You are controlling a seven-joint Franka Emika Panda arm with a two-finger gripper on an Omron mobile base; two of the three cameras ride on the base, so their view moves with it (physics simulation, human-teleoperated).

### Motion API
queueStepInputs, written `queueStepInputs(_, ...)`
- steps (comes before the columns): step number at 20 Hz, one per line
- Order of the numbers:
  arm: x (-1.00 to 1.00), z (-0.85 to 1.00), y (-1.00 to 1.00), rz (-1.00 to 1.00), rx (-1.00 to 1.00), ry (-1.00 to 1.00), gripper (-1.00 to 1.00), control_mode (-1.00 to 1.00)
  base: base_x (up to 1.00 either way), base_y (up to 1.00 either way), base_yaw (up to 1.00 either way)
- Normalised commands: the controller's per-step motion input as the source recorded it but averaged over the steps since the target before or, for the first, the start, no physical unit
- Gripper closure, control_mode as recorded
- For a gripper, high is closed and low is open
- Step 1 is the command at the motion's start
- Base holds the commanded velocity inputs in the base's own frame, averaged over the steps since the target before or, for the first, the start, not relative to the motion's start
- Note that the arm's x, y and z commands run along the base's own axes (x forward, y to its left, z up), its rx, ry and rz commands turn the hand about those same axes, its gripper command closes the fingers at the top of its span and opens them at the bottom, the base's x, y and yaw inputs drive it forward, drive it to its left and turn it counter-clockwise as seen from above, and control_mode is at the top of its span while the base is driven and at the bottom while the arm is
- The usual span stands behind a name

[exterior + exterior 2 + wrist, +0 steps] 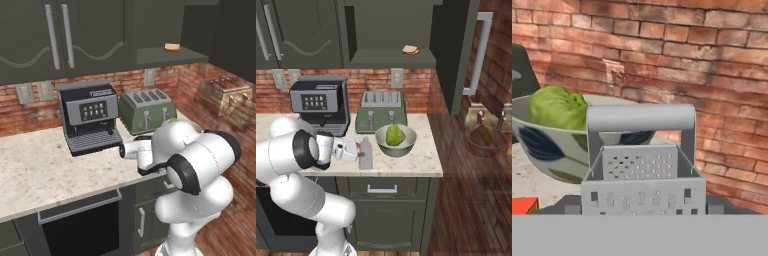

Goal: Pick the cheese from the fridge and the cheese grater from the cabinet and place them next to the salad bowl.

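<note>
Cheese grater [366,154] upright on the counter [421,161], just left of the salad bowl [396,140], where the task wants it. Gripper [357,150] spread wide beside it, seemingly released, contact hard to judge. Orange-red scrap [524,205] near left, probably the cheese.

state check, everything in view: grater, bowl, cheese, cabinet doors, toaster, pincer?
cheese grater: upright on the counter, left of the bowl
salad bowl: upright on the counter, lettuce ball inside
cheese: a red-orange corner shows low beside the grater; the rest is hidden
cabinet: door open above the toaster
toaster: slots empty, levers up
pincer: at the grater, apparently open around it; contact unclear
</note>
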Motion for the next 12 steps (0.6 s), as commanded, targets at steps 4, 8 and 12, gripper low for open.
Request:
queueStepInputs(4, 0.14, -0.16, 0.0, 0.0, 0.0, -0.1, 1.0, -1.0, 0.0, 0.0, 0.0)
queueStepInputs(8, 0.13, -0.2, 0.0, 0.0, 0.0, -0.07, 1.0, -1.0, 0.0, 0.0, 0.0)
queueStepInputs(12, 0.08, -0.25, 0.0, 0.0, 0.0, -0.08, 1.0, -1.0, 0.0, 0.0, 0.0)
